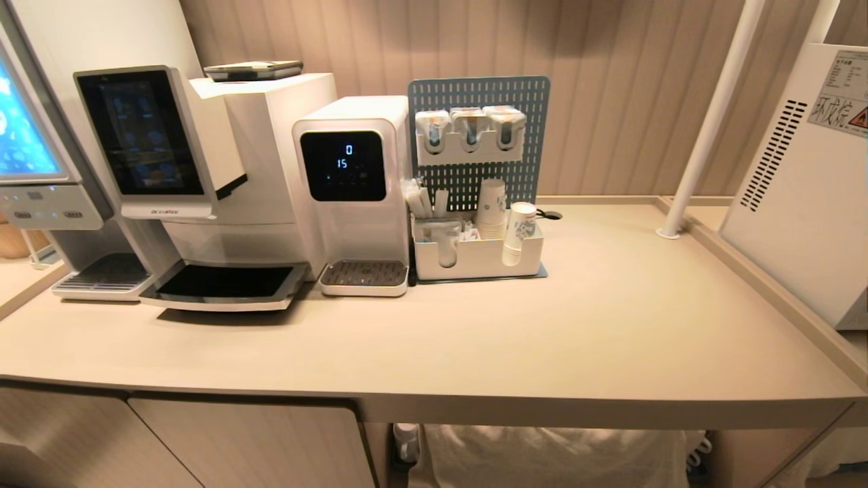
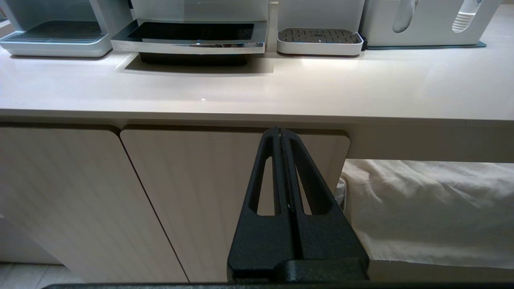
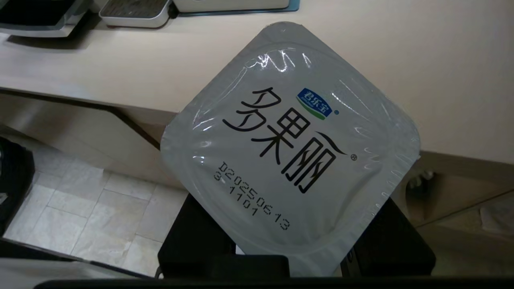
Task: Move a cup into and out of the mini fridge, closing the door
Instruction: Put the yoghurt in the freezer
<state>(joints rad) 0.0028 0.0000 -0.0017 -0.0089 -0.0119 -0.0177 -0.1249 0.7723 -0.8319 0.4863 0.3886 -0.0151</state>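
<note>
Right wrist view: right end effector [image 3: 295,257] pinched a sealed cup [image 3: 289,148] by its sides, foil lid facing the camera, printed with black characters and a date code. Cup hung out past the table [image 3: 401,60] edge, over the tiled floor [image 3: 92,216]. Left wrist view: left end effector [image 2: 281,134] was pressed together, empty, low in front of the cabinet door [image 2: 192,192] under the table edge. Head view: neither arm showed. At the back of the table stood two coffee machines [image 1: 203,183], a water dispenser [image 1: 352,190] and a rack with paper cups [image 1: 491,203]. Fridge [image 1: 800,183] sat on the far right, only its vented side and warning sticker [image 1: 841,91] visible; door out of view.
</note>
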